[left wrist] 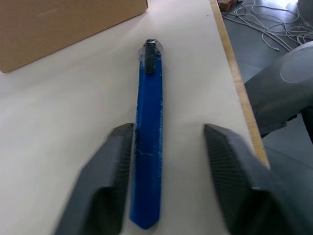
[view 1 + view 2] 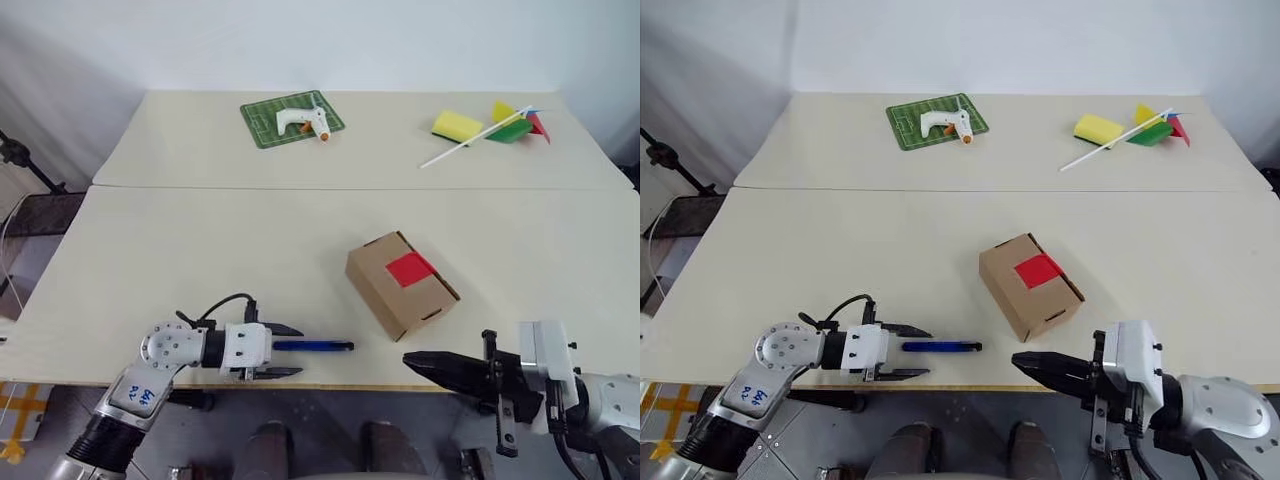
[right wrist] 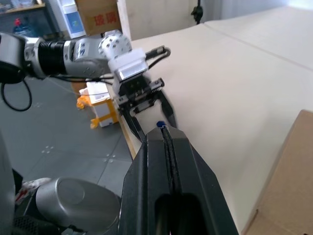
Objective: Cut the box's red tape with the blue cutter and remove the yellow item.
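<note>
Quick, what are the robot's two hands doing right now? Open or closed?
Left gripper: open, fingers either side of the blue cutter, not clamped on it.
Right gripper: closed, holding nothing.

Bare table [image 2: 200,250] lies left of the box [image 2: 400,284]; only the blue cutter [image 2: 312,346] lies by the near edge.

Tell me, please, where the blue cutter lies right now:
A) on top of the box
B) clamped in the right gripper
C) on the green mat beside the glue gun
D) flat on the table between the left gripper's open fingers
D: the blue cutter lies flat on the table between the spread fingers of the left gripper, whose jaws are not closed on it.
</note>
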